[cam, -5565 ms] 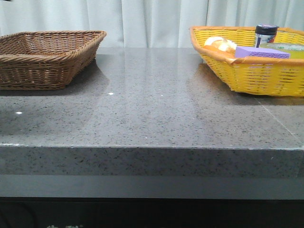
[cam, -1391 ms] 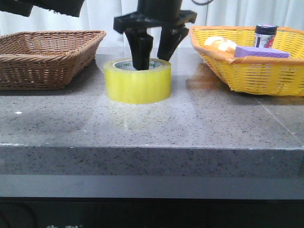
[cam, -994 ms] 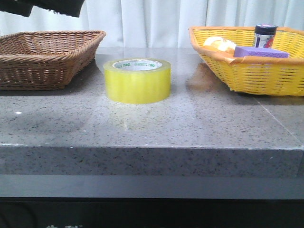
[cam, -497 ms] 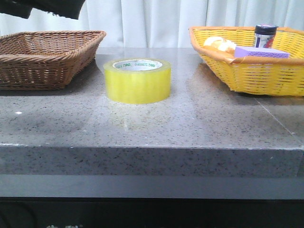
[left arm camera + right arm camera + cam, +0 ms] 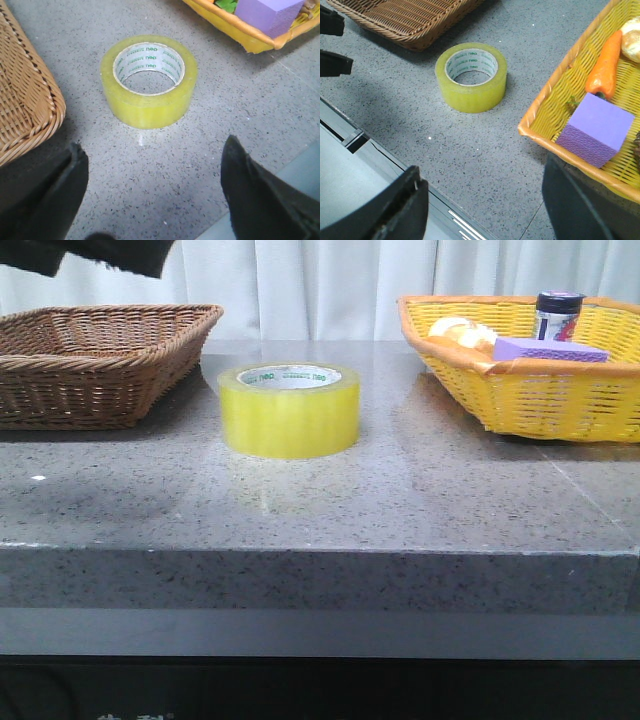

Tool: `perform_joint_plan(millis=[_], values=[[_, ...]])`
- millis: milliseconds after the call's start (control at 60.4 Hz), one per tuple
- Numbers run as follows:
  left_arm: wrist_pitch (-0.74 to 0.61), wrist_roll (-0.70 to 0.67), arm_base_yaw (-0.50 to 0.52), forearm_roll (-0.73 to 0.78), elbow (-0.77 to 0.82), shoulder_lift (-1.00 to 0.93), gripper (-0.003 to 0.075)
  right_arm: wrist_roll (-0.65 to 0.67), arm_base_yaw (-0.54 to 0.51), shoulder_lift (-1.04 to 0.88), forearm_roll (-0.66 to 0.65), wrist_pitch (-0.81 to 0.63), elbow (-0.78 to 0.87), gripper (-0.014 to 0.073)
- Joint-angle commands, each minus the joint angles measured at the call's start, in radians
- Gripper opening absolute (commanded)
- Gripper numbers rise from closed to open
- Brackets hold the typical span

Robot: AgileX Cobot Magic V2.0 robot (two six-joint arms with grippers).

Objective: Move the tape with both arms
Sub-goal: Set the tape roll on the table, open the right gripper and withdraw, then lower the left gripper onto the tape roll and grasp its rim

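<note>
Tape (image 5: 290, 410) lies flat, core opening up, on your grey stone table (image 5: 400, 500), between the brown wicker basket (image 5: 100, 360) at far left and the yellow basket (image 5: 520, 370) at far right, touching neither. Nothing grips it. Your left gripper (image 5: 150, 200) hangs above the table, on the near side of the roll, fingers (image 5: 260, 200) spread wide and holding nothing. Your right gripper (image 5: 485, 205) is raised high over the near edge, likewise spread and empty. In the front view only a dark piece of the left arm (image 5: 100, 252) shows at the top left. A purple sponge block (image 5: 595, 129) and a carrot (image 5: 605, 62) lie in the yellow basket.
</note>
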Motion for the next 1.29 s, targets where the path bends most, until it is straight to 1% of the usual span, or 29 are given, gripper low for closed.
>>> perform_joint_plan(millis=[0,116,282,397,580,745,994,1275], values=[[0.022,0.012,-0.01,0.001,-0.091,-0.002,0.0545,-0.011,-0.004,-0.01,0.01,-0.062,-0.023,0.0508],[0.143,0.092,-0.01,0.001,-0.202,0.044,0.0545,-0.011,-0.004,-0.003,0.01,-0.06,-0.023,0.0508],[0.228,0.164,-0.01,-0.01,-0.343,0.155,0.0545,-0.011,-0.004,-0.003,0.01,-0.06,-0.023,0.0508],[0.291,0.239,-0.01,-0.05,-0.46,0.277,0.0545,-0.011,-0.004,-0.003,0.01,-0.06,-0.023,0.0508],[0.367,0.259,-0.01,-0.055,-0.609,0.465,0.0545,-0.011,-0.004,-0.003,0.01,-0.06,-0.023,0.0508],[0.376,0.261,-0.01,-0.057,-0.716,0.617,0.0545,-0.011,-0.004,-0.003,0.01,-0.06,-0.023,0.0508],[0.393,0.261,-0.01,-0.121,-0.84,0.76,0.0545,-0.011,-0.004,-0.003,0.01,-0.06,-0.023,0.0508],[0.389,0.261,-0.01,-0.143,-0.866,0.859,0.0545,-0.011,-0.004,-0.003,0.01,-0.06,-0.023,0.0508]])
